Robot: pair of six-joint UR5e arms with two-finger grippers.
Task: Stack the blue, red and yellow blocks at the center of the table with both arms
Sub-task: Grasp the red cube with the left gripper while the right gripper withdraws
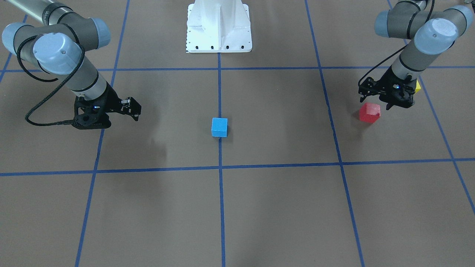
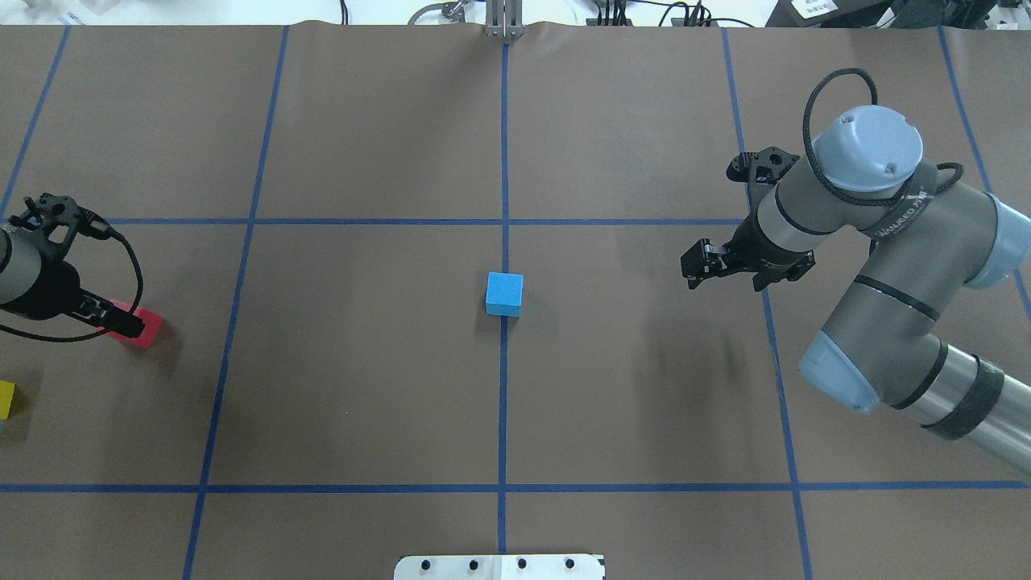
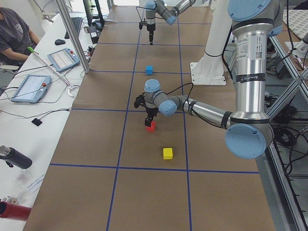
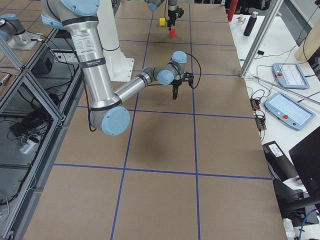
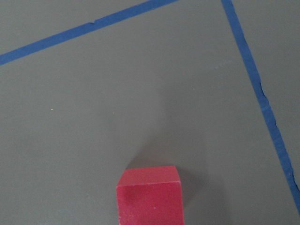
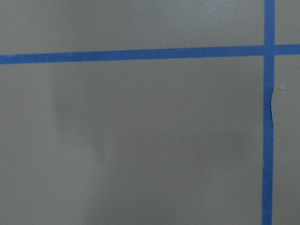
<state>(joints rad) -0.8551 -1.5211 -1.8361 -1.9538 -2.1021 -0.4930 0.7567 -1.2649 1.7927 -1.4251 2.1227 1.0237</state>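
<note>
A blue block (image 1: 219, 127) sits alone at the table's centre, on the middle tape line; it also shows in the overhead view (image 2: 504, 293). A red block (image 1: 370, 112) lies on the table on my left side. My left gripper (image 1: 374, 103) hovers just above it, open, with nothing between the fingers. The left wrist view shows the red block (image 5: 149, 194) at its bottom edge and no fingers. A yellow block (image 2: 6, 399) lies behind the left arm. My right gripper (image 2: 710, 270) hangs open and empty to the blue block's right.
The white robot base (image 1: 219, 27) stands at the table's near-robot edge. Blue tape lines (image 2: 504, 161) divide the brown table into squares. In the left side view an operator (image 3: 14, 33) and tablets sit at a bench beside the table.
</note>
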